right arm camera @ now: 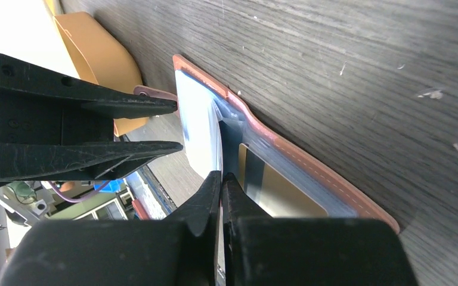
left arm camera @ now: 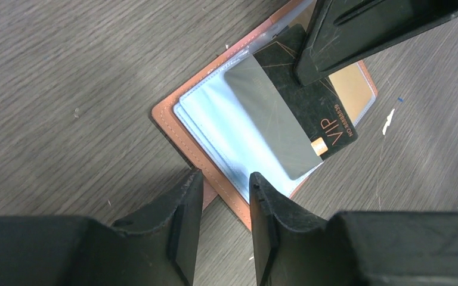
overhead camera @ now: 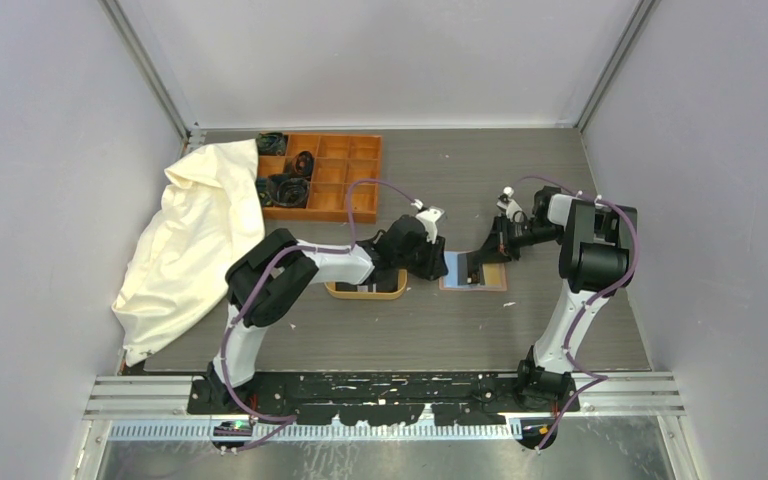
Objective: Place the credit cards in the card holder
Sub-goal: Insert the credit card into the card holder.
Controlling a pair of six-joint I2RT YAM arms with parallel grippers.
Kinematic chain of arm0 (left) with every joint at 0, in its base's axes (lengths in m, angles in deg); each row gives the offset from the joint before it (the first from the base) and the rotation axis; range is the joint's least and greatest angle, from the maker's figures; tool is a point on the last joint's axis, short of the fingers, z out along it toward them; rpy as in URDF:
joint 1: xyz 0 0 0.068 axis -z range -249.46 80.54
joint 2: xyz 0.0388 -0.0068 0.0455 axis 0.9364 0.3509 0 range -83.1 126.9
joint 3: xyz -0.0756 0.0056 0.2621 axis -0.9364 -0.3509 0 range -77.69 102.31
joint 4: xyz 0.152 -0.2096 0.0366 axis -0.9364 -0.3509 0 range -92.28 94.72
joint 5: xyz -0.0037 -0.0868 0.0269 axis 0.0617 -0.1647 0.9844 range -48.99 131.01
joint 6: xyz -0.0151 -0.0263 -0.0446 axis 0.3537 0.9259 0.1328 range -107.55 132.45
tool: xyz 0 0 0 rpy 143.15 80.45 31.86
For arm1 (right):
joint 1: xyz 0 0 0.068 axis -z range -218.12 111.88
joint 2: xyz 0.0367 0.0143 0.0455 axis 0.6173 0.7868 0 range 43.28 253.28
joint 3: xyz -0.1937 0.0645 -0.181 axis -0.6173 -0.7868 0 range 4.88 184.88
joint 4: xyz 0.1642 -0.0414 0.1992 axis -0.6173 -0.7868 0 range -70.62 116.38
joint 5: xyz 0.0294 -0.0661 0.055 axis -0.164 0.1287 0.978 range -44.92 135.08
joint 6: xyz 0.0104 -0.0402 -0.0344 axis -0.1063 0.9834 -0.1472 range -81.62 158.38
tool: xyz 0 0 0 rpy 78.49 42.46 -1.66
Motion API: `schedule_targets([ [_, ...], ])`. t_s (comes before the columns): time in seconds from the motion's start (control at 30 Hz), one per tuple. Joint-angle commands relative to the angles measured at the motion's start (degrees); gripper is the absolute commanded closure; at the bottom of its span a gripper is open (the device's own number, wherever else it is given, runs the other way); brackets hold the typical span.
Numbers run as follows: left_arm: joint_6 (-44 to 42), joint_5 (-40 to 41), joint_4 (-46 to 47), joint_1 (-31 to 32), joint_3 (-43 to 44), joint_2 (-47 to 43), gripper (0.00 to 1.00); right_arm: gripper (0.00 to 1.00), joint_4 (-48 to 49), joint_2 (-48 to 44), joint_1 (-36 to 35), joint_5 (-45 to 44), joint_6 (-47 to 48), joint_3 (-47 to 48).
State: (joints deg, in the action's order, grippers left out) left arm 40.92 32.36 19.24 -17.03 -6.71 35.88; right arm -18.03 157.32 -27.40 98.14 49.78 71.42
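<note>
The left claw (left arm camera: 223, 182) was released, its jaws parted over the near corner of the card holder (left arm camera: 167, 119), one finger outside the leather rim and the other above the pale pages; whether either touched could not be told. The holder lay open and flat on the table (overhead camera: 360, 330), directly under both claws. Facing the left claw, the right claw (right arm camera: 220, 176) was clenched on a black card (left arm camera: 319, 113) marked VIP, which slanted down with its lower part under one of the holder's clear sleeves. Behind the left claw, beneath its wrist, sat an oval wooden tray (overhead camera: 365, 290). Well beyond that claw stood an orange compartment box (overhead camera: 345, 170), and a cream cloth (overhead camera: 195, 240) overlapped the box's left side.
</note>
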Motion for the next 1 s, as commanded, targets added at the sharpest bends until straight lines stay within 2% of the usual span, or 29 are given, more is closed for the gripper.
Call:
schedule_targets([
  [0.0,0.56,0.09,2.62,0.22,-2.82,-4.71,0.63,0.92,-0.77,-0.03,-0.75,-0.46,0.12,1.16],
  [0.23,0.97,1.54,2.91,2.87,-5.88,-11.25,0.62,0.89,-1.23,-0.81,-0.7,-1.41,0.29,1.48],
  [0.47,2.48,4.73,3.67,8.37,-5.05,-12.71,0.64,0.89,-1.35,-1.29,-1.07,-2.46,0.2,1.66],
  [0.57,3.04,5.58,2.71,10.12,-2.33,-10.94,0.66,0.89,-1.34,-1.51,-1.22,-2.89,0.12,1.79],
  [0.73,4.69,4.49,-4.83,10.81,6.36,-5.37,0.68,0.88,-1.43,-1.58,-1.61,-3.91,0.2,1.92],
  [0.97,3.46,1.69,-7.41,10.92,15.28,1.56,0.68,0.88,-1.59,-1.49,-2.27,-4.69,0.29,2.18],
])
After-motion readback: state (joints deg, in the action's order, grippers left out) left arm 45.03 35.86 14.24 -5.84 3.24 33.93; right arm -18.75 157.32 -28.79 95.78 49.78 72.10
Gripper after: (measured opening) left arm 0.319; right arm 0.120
